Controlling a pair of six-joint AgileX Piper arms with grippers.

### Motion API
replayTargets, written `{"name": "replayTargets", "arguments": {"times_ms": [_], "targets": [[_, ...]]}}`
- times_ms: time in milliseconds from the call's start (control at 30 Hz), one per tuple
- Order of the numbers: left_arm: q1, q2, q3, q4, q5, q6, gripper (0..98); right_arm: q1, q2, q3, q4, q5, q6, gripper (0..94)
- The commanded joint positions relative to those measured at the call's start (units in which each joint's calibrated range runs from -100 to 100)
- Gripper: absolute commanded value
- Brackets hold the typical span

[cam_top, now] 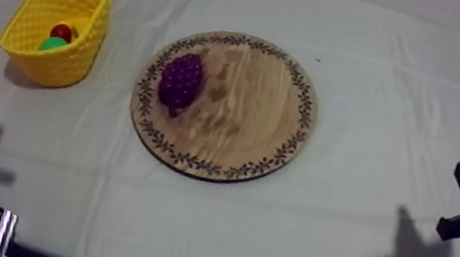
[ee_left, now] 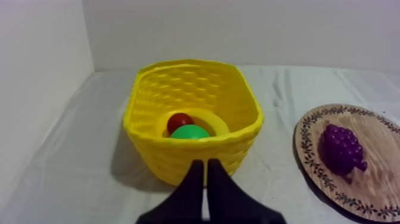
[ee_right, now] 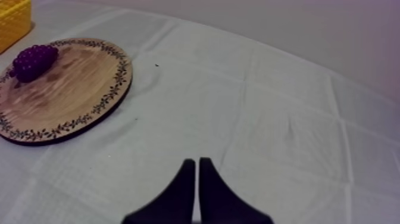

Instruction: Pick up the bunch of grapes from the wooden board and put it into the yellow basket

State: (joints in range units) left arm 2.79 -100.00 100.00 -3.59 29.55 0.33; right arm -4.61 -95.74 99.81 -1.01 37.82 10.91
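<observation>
Purple bunch of grapes [cam_top: 181, 79] lying on the left part of the round wooden board with a patterned leaf rim [cam_top: 254, 116], inside the rim and clear of the edge. Board flat on the grey-white cloth [cam_top: 340, 240], about mid-table.

Yellow woven plastic basket [cam_top: 74, 58] standing at the far left, apart from the board, with bare cloth between the two. Inside it a small red fruit [cam_top: 61, 32] and a green rounded toy fruit [cam_top: 53, 44], touching each other; seen from the left wrist, a yellow banana [ee_left: 217, 119] curving round behind them.

Left gripper [ee_left: 205, 164] raised at the near left of the table, black fingers pressed together into a narrow wedge – clenched on nothing. Tips aimed at the near wall of the basket, with the grapes and board off to the right of them.

Right gripper [ee_right: 196, 161] raised at the near right, also clenched on nothing, fingers lying together over bare cloth. Board and grapes well apart from it, far and to the left – a corner of the basket just beyond them.
</observation>
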Motion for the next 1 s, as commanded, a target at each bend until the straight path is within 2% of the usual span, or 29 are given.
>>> {"name": "replayTargets", "arguments": {"times_ms": [0,433,733,967], "targets": [[0.14,0.0,0.0,1.22,3.52,-1.62,0.0,0.02,-0.01,-0.03,0.01,0.0,0.0,0.4],[0.04,0.0,-0.23,1.14,3.28,-2.52,0.0,0.02,-0.01,-0.03,0.01,0.0,0.0,0.4],[0.3,3.71,-3.19,-1.47,1.19,-1.12,0.0,0.02,-0.01,-0.03,0.01,0.0,0.0,0.4],[0.94,13.23,-14.55,-0.52,5.17,-1.03,0.0,0.02,-0.01,-0.03,0.01,0.0,0.02,0.4]]}}
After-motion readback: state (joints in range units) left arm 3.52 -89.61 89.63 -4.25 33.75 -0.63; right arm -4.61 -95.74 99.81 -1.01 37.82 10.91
